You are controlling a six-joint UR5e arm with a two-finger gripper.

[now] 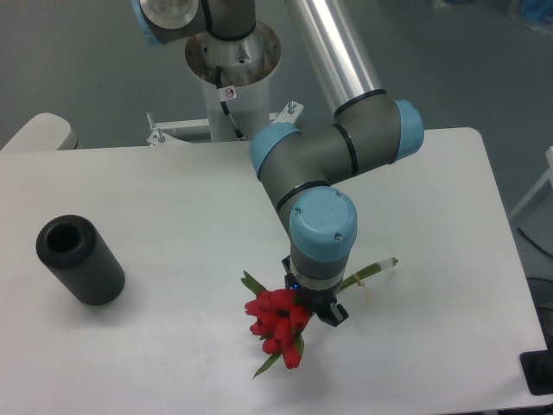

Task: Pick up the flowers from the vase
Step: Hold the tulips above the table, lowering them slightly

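The flowers [275, 322], a tight bunch of red tulip buds with green leaves, hang below my wrist near the table's front middle. Their pale green stems [373, 271] stick out to the right from behind the arm. My gripper [313, 304] is shut on the flowers just behind the buds; its fingers are mostly hidden under the blue wrist cap. The vase [79, 258], a matte black cylinder with a round hole, stands far to the left, apart from the flowers and with nothing in its hole.
The arm's grey and blue links [333, 160] reach over the table's middle from the base [232, 60] at the back. The white table's [432, 346] right and front edges are near. A dark object [540, 372] sits at the lower right corner.
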